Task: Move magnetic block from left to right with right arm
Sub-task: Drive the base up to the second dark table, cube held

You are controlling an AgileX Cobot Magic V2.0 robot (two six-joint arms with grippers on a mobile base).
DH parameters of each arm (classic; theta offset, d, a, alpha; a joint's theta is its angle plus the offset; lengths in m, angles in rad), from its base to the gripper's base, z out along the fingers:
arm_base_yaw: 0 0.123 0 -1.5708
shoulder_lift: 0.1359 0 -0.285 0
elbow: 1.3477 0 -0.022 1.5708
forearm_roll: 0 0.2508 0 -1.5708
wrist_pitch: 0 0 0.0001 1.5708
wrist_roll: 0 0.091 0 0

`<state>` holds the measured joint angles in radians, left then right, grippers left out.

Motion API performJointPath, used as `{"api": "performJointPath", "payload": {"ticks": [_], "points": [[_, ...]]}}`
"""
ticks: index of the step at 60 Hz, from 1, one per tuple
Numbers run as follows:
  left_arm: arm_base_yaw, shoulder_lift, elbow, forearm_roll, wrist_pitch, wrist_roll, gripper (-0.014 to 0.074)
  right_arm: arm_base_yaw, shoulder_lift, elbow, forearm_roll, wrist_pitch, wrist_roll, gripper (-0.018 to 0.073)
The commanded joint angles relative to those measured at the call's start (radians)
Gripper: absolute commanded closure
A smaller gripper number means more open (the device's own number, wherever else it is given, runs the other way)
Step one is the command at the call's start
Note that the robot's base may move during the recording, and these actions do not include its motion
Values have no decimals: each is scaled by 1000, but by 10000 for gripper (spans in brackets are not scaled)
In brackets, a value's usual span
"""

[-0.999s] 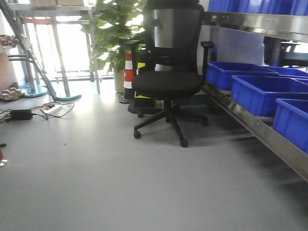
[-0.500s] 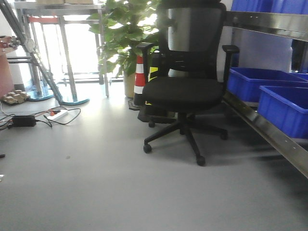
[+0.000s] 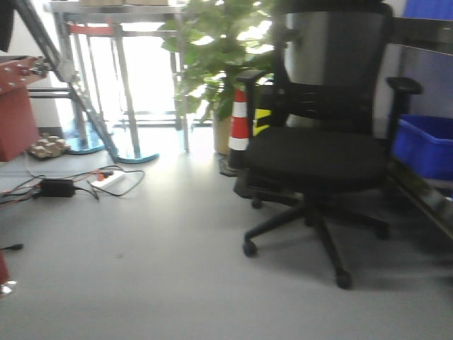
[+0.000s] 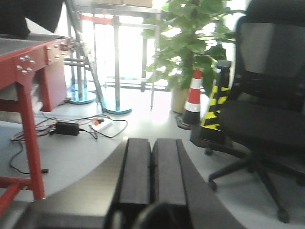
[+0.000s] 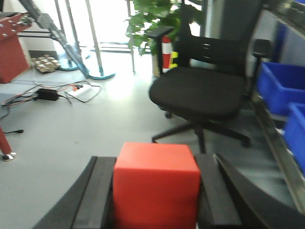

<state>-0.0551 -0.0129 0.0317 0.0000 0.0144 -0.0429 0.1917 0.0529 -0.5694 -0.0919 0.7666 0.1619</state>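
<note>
The magnetic block (image 5: pixel 156 183), a bright-red cube, fills the lower middle of the right wrist view. My right gripper (image 5: pixel 155 191) is shut on it, one black finger (image 5: pixel 96 191) pressed against each side. It is held up in the air, with the grey floor far below. In the left wrist view my left gripper (image 4: pixel 152 164) is shut, its two black fingers (image 4: pixel 136 167) pressed flat together with nothing between them. Neither gripper nor the block shows in the front-facing view.
A black office chair (image 3: pixel 318 152) stands close ahead on the right, with a potted plant (image 3: pixel 219 64) and a striped cone (image 3: pixel 239 120) behind it. Blue bins (image 3: pixel 425 145) line a shelf at the right. Cables (image 3: pixel 78 185) and a red table (image 4: pixel 28 81) are at the left.
The front-facing view has swung left and moved closer: the chair has grown and shifted right, most blue bins have left the frame, and the red table has come in at the left.
</note>
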Motion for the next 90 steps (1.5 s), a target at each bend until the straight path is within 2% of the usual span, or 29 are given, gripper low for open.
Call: {"api": "performJointPath", "payload": {"ticks": [1, 90], "points": [[1, -11, 10, 0, -90, -4, 713, -6, 18, -25, -9, -91, -4, 310], [1, -11, 10, 0, -90, -4, 713, -6, 18, -25, -9, -90, -4, 310]]}}
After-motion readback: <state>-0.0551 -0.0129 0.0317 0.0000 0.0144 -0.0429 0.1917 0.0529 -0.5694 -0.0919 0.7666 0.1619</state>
